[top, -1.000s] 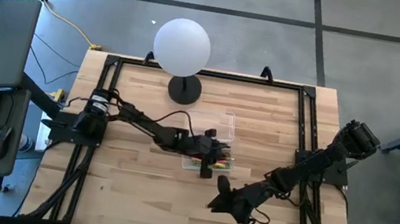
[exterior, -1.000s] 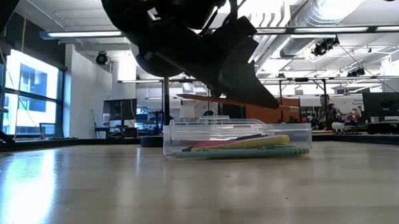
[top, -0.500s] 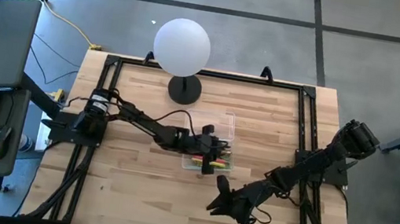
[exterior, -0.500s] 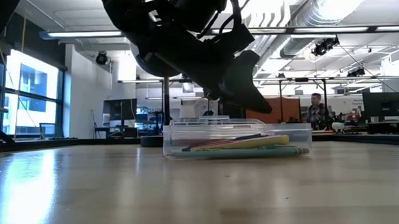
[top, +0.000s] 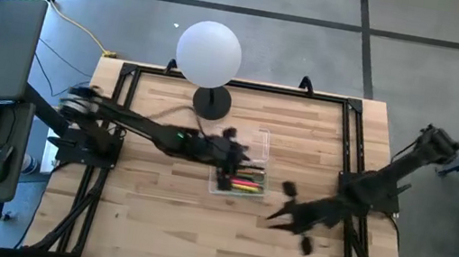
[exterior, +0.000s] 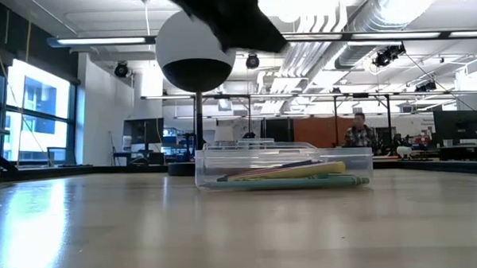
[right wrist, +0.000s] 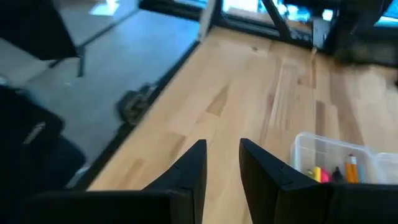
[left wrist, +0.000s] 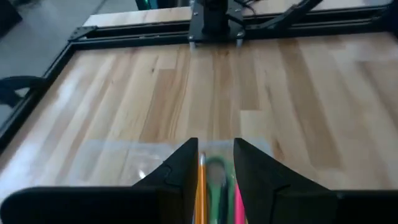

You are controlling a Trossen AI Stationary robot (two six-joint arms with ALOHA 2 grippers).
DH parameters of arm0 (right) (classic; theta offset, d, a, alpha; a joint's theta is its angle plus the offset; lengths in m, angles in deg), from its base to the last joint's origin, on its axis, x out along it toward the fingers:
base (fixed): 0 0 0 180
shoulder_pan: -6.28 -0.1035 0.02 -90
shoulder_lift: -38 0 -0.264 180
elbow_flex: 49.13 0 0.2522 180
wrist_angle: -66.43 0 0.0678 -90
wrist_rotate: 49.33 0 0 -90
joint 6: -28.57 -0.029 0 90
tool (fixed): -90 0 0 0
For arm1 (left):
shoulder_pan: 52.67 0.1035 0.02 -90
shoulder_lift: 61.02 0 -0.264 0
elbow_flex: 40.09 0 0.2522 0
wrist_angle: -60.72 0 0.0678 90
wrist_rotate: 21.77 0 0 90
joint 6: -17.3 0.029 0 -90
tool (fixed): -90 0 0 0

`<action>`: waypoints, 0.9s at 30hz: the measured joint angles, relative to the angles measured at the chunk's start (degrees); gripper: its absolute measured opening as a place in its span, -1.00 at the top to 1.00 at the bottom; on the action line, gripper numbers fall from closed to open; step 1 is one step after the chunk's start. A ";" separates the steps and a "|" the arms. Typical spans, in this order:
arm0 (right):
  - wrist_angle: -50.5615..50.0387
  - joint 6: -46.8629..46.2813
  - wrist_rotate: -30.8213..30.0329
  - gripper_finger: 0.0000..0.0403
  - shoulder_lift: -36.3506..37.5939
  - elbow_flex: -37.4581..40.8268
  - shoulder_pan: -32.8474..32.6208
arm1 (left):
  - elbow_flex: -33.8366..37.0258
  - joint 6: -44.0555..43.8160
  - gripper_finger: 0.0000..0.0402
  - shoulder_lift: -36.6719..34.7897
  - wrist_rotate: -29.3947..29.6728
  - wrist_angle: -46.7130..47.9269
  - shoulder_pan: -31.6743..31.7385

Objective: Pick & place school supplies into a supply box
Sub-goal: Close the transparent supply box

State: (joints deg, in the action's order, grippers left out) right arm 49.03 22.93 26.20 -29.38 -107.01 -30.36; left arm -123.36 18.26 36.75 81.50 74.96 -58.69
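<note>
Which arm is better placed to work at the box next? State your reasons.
Left, probably. The left gripper hangs right over the box, fingers apart, with the pens below them. The right gripper, also open, stands apart from it.

Pens [top: 244, 184] inside clear supply box [top: 251, 139]

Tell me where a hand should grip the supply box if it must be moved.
Judging by its pose, grip the supply box across its short width, from above. It lies flat and low on the table, long side level in the low view, with pens filling it, so the clear side walls are the only free surfaces.
</note>
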 joint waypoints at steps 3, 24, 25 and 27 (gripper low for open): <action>-9.97 0.02 -1.62 0.63 11.85 0.00 -3.30 | -0.03 -2.24 0.36 -9.72 -2.11 12.92 0.00; 42.29 5.43 -11.09 0.63 47.29 39.91 -9.01 | 9.75 -6.76 0.36 -23.76 -7.21 4.64 -5.29; 44.12 5.90 -12.44 0.63 47.30 41.45 -9.01 | 9.74 -7.12 0.36 -22.53 -7.14 4.62 -5.29; 47.41 5.54 -13.52 0.63 47.19 43.57 -9.01 | 9.79 -7.27 0.36 -19.70 -7.07 3.39 -5.29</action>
State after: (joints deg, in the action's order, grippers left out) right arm 96.45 28.47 12.67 17.81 -63.43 -39.37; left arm -113.57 10.99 17.05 74.43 78.35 -63.98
